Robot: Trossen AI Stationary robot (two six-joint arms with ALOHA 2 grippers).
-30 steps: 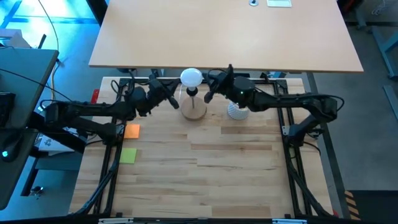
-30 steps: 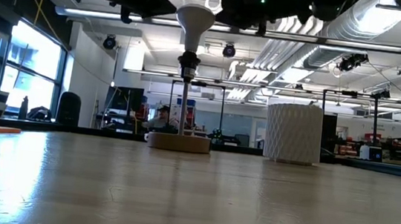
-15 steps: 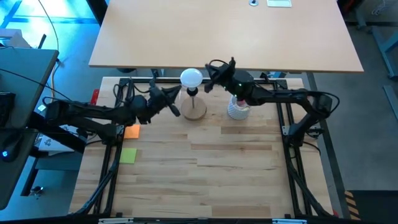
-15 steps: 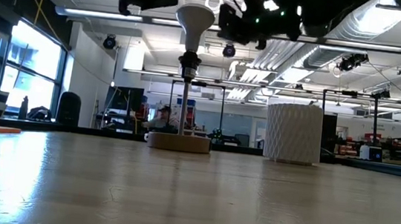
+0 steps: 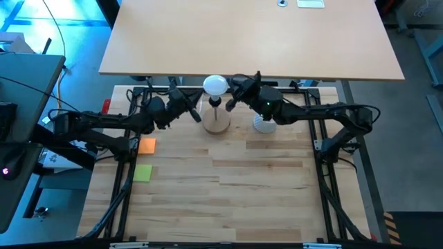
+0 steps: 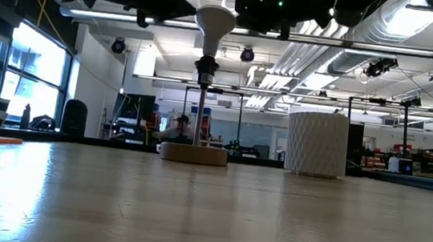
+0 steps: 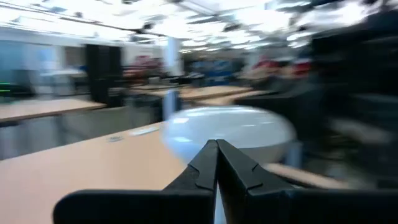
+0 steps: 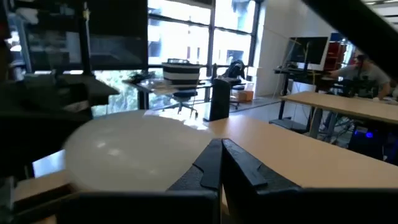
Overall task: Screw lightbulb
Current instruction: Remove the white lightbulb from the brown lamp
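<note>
The white frosted lightbulb (image 5: 215, 85) stands base-down in the black socket stem (image 6: 202, 95) of the round wooden disc (image 5: 216, 123), which rests on the table. My left gripper (image 5: 196, 115) is shut at the bulb's left side, level with it. In the left wrist view its tips (image 7: 216, 147) point at the bulb (image 7: 230, 130). My right gripper (image 5: 230, 104) is shut at the bulb's right side. In the right wrist view its tips (image 8: 221, 144) are just beside the bulb (image 8: 130, 152). My left gripper points its shut fingertips level at the bulb's round side (image 7: 211, 134) from the table's left; I cannot tell whether they touch it. My right gripper has its shut fingers level beside the bulb's round side (image 8: 186, 149) from the table's right; I cannot tell whether they touch it.
A white ribbed cup (image 5: 263, 123) stands right of the disc, under my right arm. An orange pad (image 5: 147, 145) and a green pad (image 5: 142, 173) lie at the table's left. A second tabletop (image 5: 249, 34) lies beyond the far edge.
My right gripper has swung toward the far edge and come back beside the bulb. My left gripper has drawn a little toward the near edge and returned. The bulb and the top of its stem now stand slightly farther toward the table's right.
</note>
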